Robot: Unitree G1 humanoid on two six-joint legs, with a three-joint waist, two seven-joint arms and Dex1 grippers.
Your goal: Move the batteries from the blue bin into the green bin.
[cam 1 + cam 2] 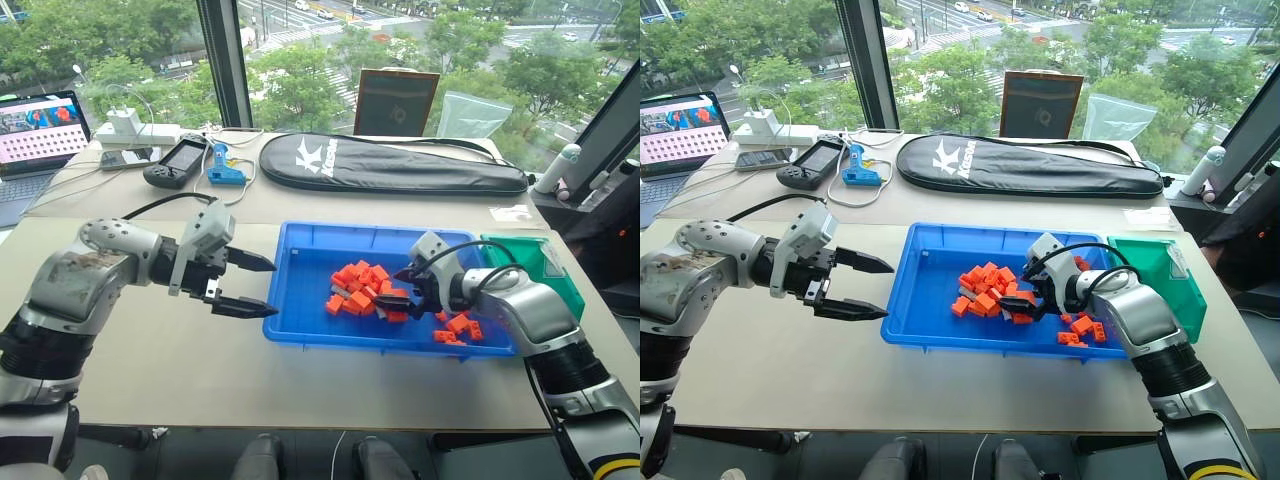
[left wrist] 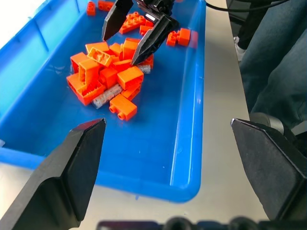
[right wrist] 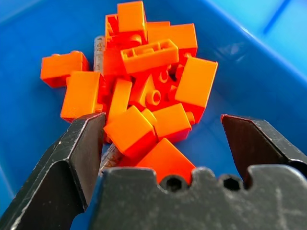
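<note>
Right gripper (image 1: 405, 287) was down inside the large shallow bright-blue plastic bin (image 1: 300, 250), jaws wide apart and holding nothing, fingertips at the edge of the heap of orange plastic toy bricks (image 1: 362, 290). In the right wrist view the two black fingers (image 3: 79, 148) straddled the near bricks of the heap.

Small silver-grey metal cylinder batteries (image 3: 99, 48) were in the blue bin, mostly buried under the bricks: one poked out at the far side of the heap, another showed beside the wrist-view finger, and pale cylinder ends (image 2: 103, 98) stuck out under the bricks in the left wrist view. Exact count could not be told.

Left gripper (image 1: 262, 286) hung over the beige table (image 1: 150, 360), just off the blue bin's left rim, jaws apart, empty.

Small deeper green plastic bin (image 1: 555, 265) sat against the blue bin's right end, behind the right arm; its contents could not be seen.
</note>
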